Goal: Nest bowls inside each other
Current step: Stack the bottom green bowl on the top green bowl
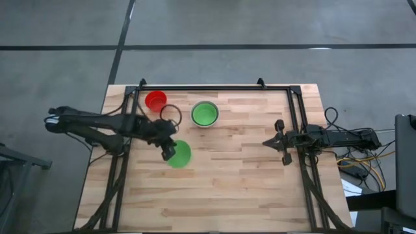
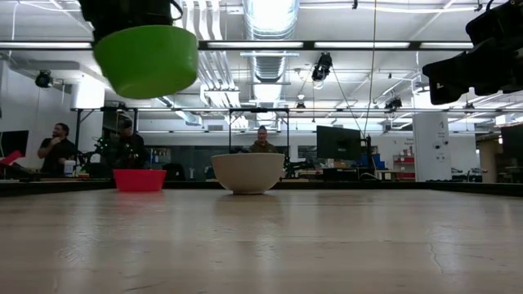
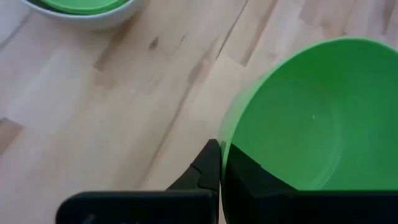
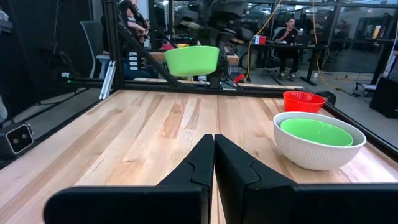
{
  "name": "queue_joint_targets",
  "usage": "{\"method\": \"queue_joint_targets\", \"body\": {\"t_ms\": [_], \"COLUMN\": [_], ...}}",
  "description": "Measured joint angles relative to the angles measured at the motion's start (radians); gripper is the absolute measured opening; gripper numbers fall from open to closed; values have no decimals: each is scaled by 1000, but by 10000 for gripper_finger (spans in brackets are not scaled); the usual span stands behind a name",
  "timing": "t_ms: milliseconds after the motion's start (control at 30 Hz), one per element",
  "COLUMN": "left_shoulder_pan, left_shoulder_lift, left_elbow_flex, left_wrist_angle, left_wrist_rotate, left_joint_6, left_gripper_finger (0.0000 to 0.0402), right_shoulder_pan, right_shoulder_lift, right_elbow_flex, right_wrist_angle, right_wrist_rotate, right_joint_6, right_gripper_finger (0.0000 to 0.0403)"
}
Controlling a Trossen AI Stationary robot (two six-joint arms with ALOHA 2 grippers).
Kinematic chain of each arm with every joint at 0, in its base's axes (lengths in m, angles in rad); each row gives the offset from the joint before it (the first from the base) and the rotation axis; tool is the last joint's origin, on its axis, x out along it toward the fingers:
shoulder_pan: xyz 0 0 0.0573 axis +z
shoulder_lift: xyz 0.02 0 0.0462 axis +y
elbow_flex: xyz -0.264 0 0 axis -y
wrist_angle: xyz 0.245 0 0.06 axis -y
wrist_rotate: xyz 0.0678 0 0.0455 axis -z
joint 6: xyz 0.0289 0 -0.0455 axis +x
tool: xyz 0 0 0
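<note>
The green bowl (image 3: 317,118) is cut off by the frame edge.

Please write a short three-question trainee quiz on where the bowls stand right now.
1. True or false: the left gripper holds a green bowl up off the table.
2. What sits inside the white bowl? A) the red bowl, B) a second green bowl, C) nothing.
3. Fill in: the red bowl stands ____ on the table, with nothing in it.

Key: 1 true; 2 B, a second green bowl; 3 alone. The right gripper waits, jaws shut, at the table's right edge.
</note>
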Motion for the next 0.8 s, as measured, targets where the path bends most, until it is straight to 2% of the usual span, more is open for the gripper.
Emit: {"method": "queue_joint_targets", "body": {"t_ms": [133,333,500,800], "left_shoulder_pan": [95,210,259,319], "left_shoulder_lift": [41,99,153,289], "left_elbow_flex": [39,93,150,279], "left_wrist_angle": [-11,-8,-9,-1], "left_wrist_rotate": [83,136,144,132], "left_joint_6": [66,221,301,328], "left_gripper_finger": [7,4,7,8], "right_shoulder_pan": [0,0,0,0], "right_shoulder_lift": [0,0,0,0], "right_elbow_flex": [0,0,0,0], "right_wrist_angle": [0,0,0,0], "right_wrist_rotate": [0,0,0,0], "right_joint_6": [0,0,0,0], "right_gripper_finger": [9,9,9,9]}}
